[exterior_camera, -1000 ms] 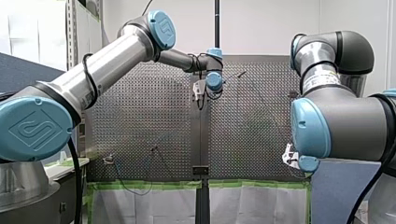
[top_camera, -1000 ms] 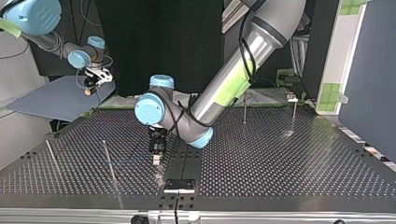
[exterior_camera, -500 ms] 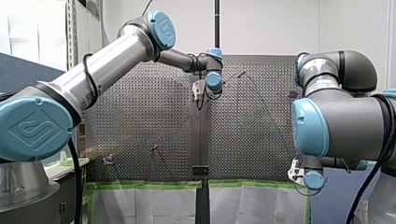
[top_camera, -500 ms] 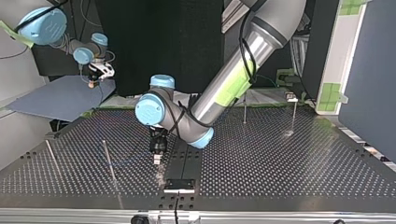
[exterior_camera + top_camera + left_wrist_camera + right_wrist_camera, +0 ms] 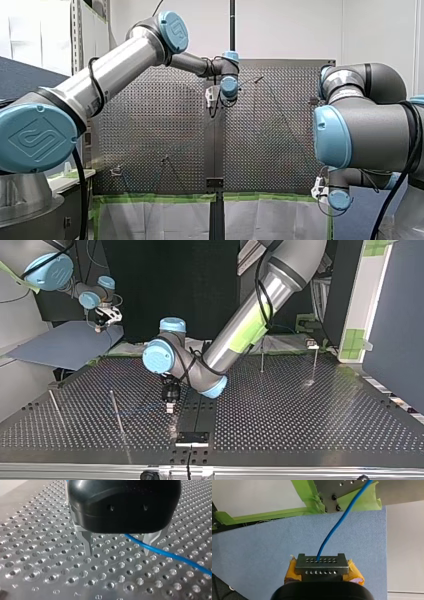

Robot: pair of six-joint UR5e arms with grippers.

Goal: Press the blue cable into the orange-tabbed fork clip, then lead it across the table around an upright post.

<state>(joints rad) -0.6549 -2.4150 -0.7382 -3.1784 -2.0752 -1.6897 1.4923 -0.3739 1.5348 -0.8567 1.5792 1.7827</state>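
One cable (image 5: 342,520), thin, blue. My right gripper (image 5: 322,563), yellow pads, is pressed together on it, beyond the table's (image 5: 300,420) far left corner in the top view, over a blue board (image 5: 262,550). The cable leads onto the table and runs under my left gripper (image 5: 118,552), low near mid-table, out past one of its spread fingers (image 5: 87,543); not pinched there. Judgement: light, limp, smooth jacket; will sag, may slide through pads. Best held close beside the stretch to be seated, kept lightly taut. Count: one cable, two grippers, four posts (image 5: 116,412) in the top view, two near left, two far right. Clip: cannot pick it out.
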